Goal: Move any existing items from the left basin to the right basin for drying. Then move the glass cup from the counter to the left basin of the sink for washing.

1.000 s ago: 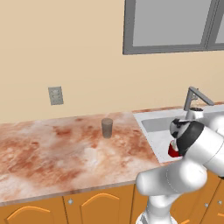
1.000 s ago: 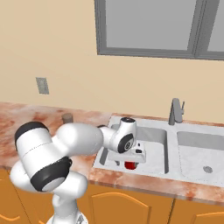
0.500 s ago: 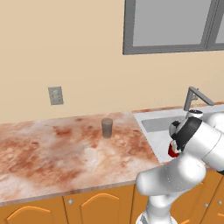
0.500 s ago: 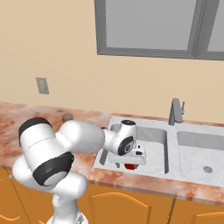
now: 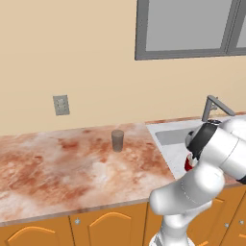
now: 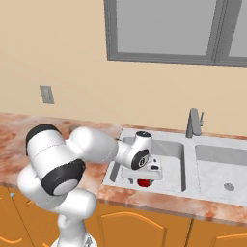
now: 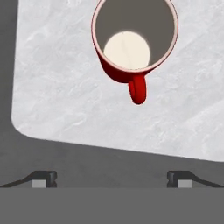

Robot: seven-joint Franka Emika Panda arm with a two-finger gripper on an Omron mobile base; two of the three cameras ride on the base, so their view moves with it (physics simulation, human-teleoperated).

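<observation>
One red mug (image 7: 131,48) upright in the sink's (image 6: 159,188) left basin (image 6: 171,164) | hand (image 7: 111,177) above it, jaws wide apart, empty | tumbler (image 5: 117,140) on desk (image 5: 72,168), seemingly left of sink

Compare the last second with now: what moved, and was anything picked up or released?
The arm shifted a little over the left basin, its elbow swinging slightly, with the open gripper above the red mug. Nothing was grasped or released. The mug sits upright on the basin floor, the glass cup stands on the counter, and the base has not driven.
</observation>
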